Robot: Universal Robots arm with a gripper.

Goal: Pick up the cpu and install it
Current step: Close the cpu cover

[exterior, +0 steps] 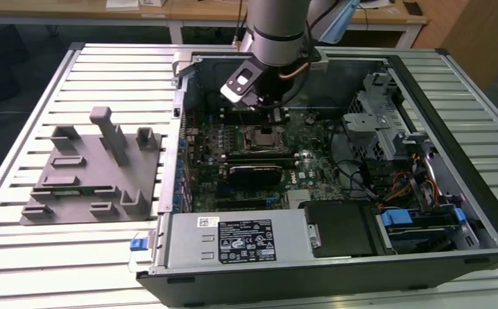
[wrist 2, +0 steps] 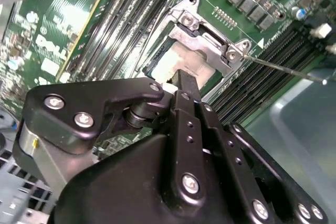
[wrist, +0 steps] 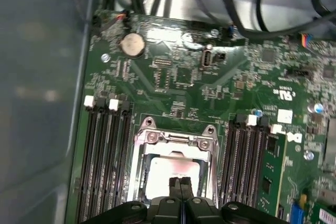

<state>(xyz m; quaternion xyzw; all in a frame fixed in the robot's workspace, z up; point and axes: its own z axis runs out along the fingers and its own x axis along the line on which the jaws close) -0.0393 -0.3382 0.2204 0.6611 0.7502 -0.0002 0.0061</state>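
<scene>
**Cpu** (wrist: 167,170): pale silver square, lying flat inside the metal socket frame (wrist: 176,139) in both wrist views. Its edges are running parallel to the frame's. Whether it is fully seated cannot be told.

**Gripper** (wrist: 180,181): fingers pressed together, pinching nothing, with the tips standing over the chip's top. Whether they are touching it cannot be told. In the exterior view the gripper (exterior: 273,119) is hanging over the far half of the motherboard (exterior: 318,167).

**Surroundings:**
- Memory slots (wrist: 105,150) are flanking the socket on both sides.
- The computer case (exterior: 335,286) is lying open on the slatted table (exterior: 26,257).
- The gray fixture (exterior: 94,174) is sitting at the exterior view's left, well apart.

**Handling note:** the step in hand is looking like seating the chip. It is calling for a light, level, straight-down touch. Tilting or sliding would likely be risking the socket's contacts.
</scene>
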